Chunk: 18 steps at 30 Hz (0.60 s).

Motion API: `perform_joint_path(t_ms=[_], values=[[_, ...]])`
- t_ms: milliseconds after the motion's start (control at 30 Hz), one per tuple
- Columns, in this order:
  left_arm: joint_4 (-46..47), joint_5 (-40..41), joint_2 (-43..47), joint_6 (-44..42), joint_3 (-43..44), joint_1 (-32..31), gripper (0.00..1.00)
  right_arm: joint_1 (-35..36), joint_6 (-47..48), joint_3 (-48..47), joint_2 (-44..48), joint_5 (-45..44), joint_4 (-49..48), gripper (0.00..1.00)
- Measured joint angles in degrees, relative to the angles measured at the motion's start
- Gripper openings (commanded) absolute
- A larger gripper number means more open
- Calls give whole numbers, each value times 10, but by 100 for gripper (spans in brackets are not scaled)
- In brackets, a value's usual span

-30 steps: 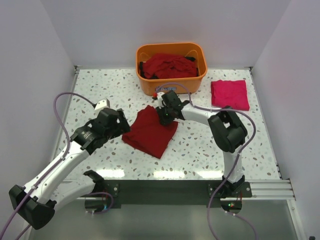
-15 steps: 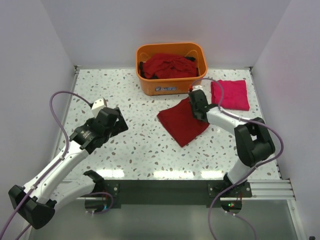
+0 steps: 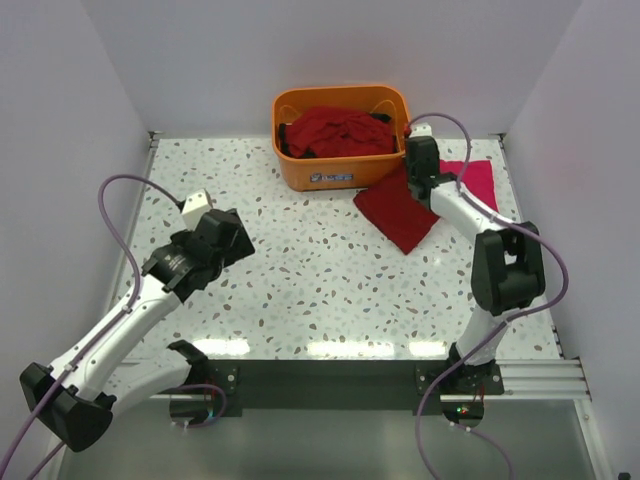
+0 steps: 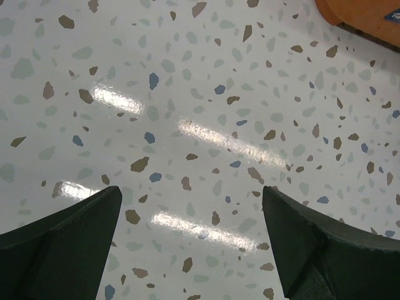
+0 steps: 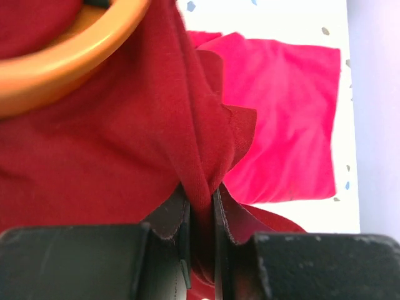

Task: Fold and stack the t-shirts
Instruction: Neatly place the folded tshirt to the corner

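The tabletop (image 3: 330,270) is white with a scatter of grey, brown and blue flecks, glossy enough to throw back streaks of the overhead light. Plain white walls (image 3: 330,50) close it in on the left, back and right, and a dark metal rail (image 3: 330,375) runs along its near edge, where both arms are bolted.

An orange tub (image 3: 330,172) stands at the back, just right of centre, with a heap of dark red shirts (image 3: 335,130) in it. A pinkish-red shirt (image 3: 480,180) lies folded flat at the back right.

The right arm (image 3: 465,215) reaches to the tub's right corner. Its jaws are clamped on a pinch of a dark red shirt (image 5: 125,144), which bunches up between them. That shirt (image 3: 398,210) spreads between the tub and the pinkish-red shirt (image 5: 287,112), covering its left edge.

The left arm (image 3: 150,290) hangs over bare tabletop (image 4: 206,94) on the left, well apart from the cloth. Its jaws stand wide apart with nothing between them.
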<state>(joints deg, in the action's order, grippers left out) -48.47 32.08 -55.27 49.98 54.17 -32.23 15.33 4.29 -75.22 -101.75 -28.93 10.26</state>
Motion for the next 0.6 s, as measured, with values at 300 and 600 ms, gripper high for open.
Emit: perform_joint_path(t_ms=[300, 600], values=[[-1, 7, -23, 0, 8, 0, 100, -60, 16, -127, -64, 6, 71, 0], [2, 7, -50, 0, 8, 0, 100, -75, -26, -244, -86, 30, 157, 0]])
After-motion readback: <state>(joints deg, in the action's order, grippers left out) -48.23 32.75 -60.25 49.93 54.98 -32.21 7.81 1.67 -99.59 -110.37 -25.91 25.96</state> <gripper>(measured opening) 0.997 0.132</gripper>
